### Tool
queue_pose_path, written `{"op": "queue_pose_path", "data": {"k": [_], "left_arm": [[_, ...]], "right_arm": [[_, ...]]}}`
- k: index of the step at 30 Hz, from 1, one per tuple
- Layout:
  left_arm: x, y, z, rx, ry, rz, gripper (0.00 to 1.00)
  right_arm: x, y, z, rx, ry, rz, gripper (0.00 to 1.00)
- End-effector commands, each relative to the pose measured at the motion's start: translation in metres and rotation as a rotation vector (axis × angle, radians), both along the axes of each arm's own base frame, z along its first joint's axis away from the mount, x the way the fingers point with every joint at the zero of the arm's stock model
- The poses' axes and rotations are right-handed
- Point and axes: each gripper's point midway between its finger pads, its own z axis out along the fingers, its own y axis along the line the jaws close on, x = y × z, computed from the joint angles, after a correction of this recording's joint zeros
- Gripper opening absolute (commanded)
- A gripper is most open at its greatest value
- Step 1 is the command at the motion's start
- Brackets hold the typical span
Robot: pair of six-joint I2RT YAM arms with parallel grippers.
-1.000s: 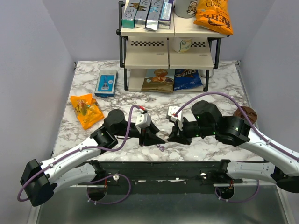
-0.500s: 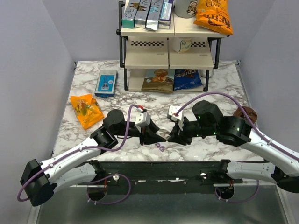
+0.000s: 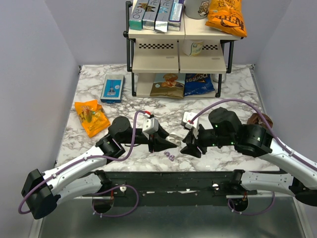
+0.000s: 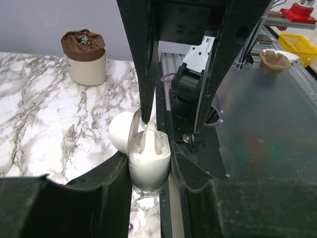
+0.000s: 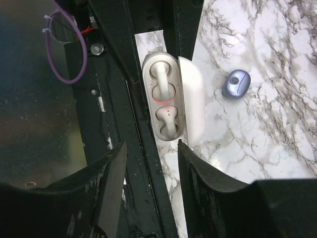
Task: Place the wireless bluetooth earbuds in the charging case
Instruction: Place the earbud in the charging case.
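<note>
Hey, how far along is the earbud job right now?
Done: both white buds are in the white case. The lavender earbuds lie loose on the marble, and the lavender-blue case sits untouched, apparently shut. In hand: the left gripper clamps a white case, lid open, white buds seated; the right gripper is open near it. Left: close the white case and put it down.

"Doritos" logo on the blue chip bag (image 3: 199, 84) low on the shelf rack (image 3: 130, 59), print on the orange bag (image 3: 227, 17), top-shelf boxes (image 3: 156, 14) and blue box (image 3: 113, 88) too small to read
</note>
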Motion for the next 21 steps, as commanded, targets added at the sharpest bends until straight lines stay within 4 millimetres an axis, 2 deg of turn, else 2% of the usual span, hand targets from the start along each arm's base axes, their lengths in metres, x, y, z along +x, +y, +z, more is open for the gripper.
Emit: {"op": "queue_pose_path", "data": {"k": [1, 3, 6, 7, 10, 13, 21], "left_arm": [[-0.010, 0.000, 0.015, -0.055, -0.054, -0.039, 0.00], [-0.009, 0.001, 0.017, -0.063, -0.058, -0.033, 0.00], [-0.006, 0.001, 0.017, -0.077, -0.055, -0.012, 0.00], [-0.007, 0.001, 0.014, -0.076, -0.033, -0.015, 0.00], [-0.009, 0.000, 0.016, -0.098, -0.027, -0.026, 0.00], [-0.011, -0.001, 0.015, -0.105, -0.020, -0.035, 0.00], [-0.011, -0.005, 0.017, -0.111, -0.011, -0.031, 0.00]], "right_arm": [[0.012, -0.015, 0.017, 0.004, -0.067, -0.086, 0.55], [0.015, -0.019, 0.023, 0.018, -0.088, -0.106, 0.55], [0.030, -0.028, 0.041, 0.092, -0.142, -0.227, 0.54], [0.044, -0.031, 0.054, 0.140, -0.185, -0.315, 0.54], [0.057, -0.038, 0.069, 0.217, -0.211, -0.425, 0.49], [0.058, -0.027, 0.068, 0.231, -0.173, -0.422, 0.47], [0.071, -0.007, 0.045, 0.166, -0.123, -0.456, 0.46]]}}
